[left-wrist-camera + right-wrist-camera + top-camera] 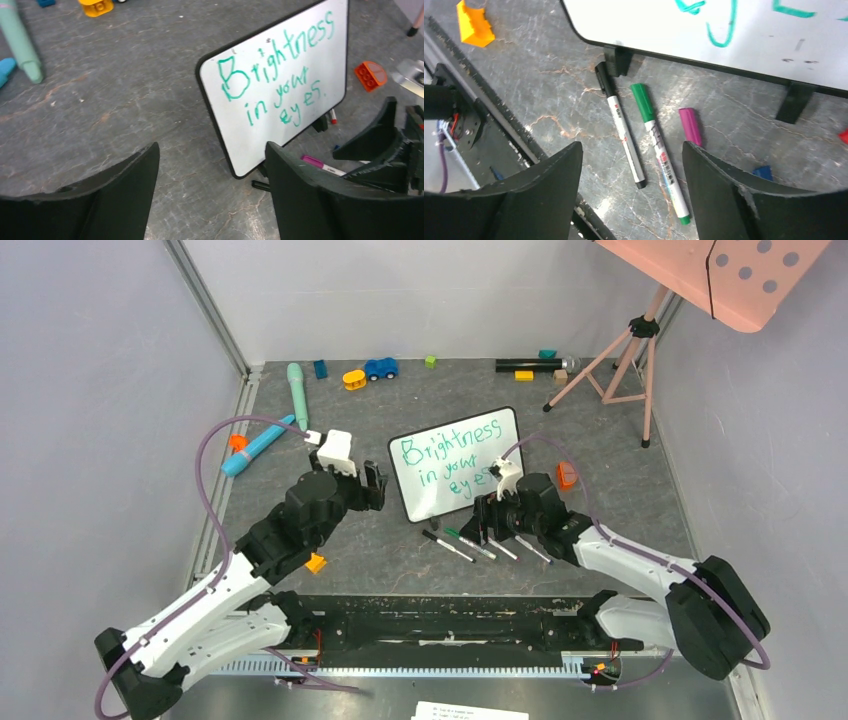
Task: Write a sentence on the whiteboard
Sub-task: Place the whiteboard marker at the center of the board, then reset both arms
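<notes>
The whiteboard stands propped on its feet in the middle of the table, between the arms, and bears the full sentence. The left jaws and right jaws both gape wide and empty. The green marker lies under the right jaws beside a black marker, apparently laid aside because the writing looks finished.

Whiteboard mid-counter, propped on its feet, sentence across its face in three lines. Four markers lie side by side on the counter just before the board's near edge; right pincer over them, left pincer just left of the board. Small toys strung along the far edge, tripod behind and right of the board.
</notes>
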You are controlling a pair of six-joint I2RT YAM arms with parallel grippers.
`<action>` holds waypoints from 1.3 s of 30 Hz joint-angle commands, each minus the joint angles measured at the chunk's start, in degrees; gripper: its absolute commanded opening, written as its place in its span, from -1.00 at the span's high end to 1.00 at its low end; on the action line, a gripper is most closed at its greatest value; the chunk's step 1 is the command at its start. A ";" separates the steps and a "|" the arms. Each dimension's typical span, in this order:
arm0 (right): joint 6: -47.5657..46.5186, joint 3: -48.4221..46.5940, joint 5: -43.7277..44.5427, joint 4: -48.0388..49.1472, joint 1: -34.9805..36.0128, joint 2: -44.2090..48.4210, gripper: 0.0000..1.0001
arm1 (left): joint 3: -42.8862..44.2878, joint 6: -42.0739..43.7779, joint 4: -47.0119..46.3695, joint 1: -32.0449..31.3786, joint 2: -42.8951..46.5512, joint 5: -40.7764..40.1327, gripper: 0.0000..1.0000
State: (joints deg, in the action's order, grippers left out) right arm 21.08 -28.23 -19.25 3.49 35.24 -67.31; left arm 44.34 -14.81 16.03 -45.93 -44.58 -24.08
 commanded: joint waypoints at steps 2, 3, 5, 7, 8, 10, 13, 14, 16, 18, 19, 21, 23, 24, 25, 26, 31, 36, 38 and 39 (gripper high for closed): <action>0.38 2.24 10.17 2.74 -0.36 5.34 -0.52 | 1.48 -3.74 5.41 2.97 0.94 -6.37 -0.82; 0.44 2.53 12.67 2.09 -0.51 7.20 -0.52 | 0.89 -3.81 5.04 3.23 1.08 -7.22 -0.85; 0.26 3.57 20.50 1.13 -0.83 11.81 -0.51 | -1.16 -3.71 3.03 3.92 2.17 -9.75 -0.89; -0.22 6.33 29.03 2.07 -1.01 18.04 -0.51 | -3.70 -1.61 0.64 5.11 3.40 -14.18 -0.90; -1.28 7.92 32.59 3.56 -1.00 21.46 -0.51 | -4.65 -0.51 -0.24 5.98 3.86 -16.71 -0.91; -2.92 11.03 39.71 4.77 -1.52 26.61 -0.53 | -7.48 3.21 -5.07 8.56 5.24 -18.37 -0.91; -6.74 13.65 51.10 5.40 -2.42 31.16 -0.54 | -11.99 6.23 -13.41 12.28 5.78 -18.38 -0.93; -8.22 14.69 54.50 6.02 -2.82 32.06 -0.55 | -13.59 7.55 -16.61 13.63 5.29 -18.40 -0.94; -11.48 17.37 64.73 9.03 -3.31 34.20 -0.54 | -15.89 8.97 -22.59 16.35 3.17 -18.84 -0.99; -17.54 21.32 73.68 14.24 -4.31 36.19 -0.61 | -17.09 8.39 -25.34 20.12 0.12 -18.03 -0.99; -22.67 23.41 74.79 19.03 -4.99 36.94 -0.65 | -17.78 8.03 -26.89 22.22 -1.08 -16.48 -0.99; -31.87 29.41 74.76 30.57 -6.66 37.64 -0.67 | -20.92 7.60 -34.26 25.13 -3.75 -13.20 -0.99; -36.79 36.39 70.37 44.02 -8.48 36.95 -0.66 | -24.77 7.62 -43.61 27.89 -7.32 -8.83 -0.99; -38.47 40.19 66.53 51.68 -9.53 35.64 -0.65 | -26.50 8.01 -47.77 29.07 -9.22 -7.51 -0.99; -39.65 43.36 61.48 57.89 -10.89 33.74 -0.63 | -27.90 8.36 -52.37 29.75 -11.79 -7.92 -0.99; -39.52 44.96 59.18 63.71 -12.32 29.91 -0.61 | -29.43 9.70 -56.95 30.10 -13.89 -8.40 -0.98; -36.66 45.61 52.35 85.57 -19.71 4.78 -0.59 | -31.47 17.46 -68.90 30.60 -20.32 -1.47 -0.94; -32.00 42.98 45.31 97.61 -25.45 -11.91 -0.56 | -33.20 23.51 -78.09 30.99 -24.38 1.16 -0.93; -32.66 40.84 44.59 96.10 -25.68 -13.96 -0.62 | -33.06 23.57 -78.26 30.80 -25.14 -0.53 -0.94; -31.62 38.48 43.66 87.09 -26.02 -11.40 -0.63 | -32.75 23.31 -75.67 31.21 -23.83 1.64 -0.94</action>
State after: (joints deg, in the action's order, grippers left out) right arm -12.75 -0.51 30.17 80.95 10.26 -79.55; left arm 11.77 3.09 -53.45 -15.44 -68.62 -25.56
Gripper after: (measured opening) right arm 0.805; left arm 0.971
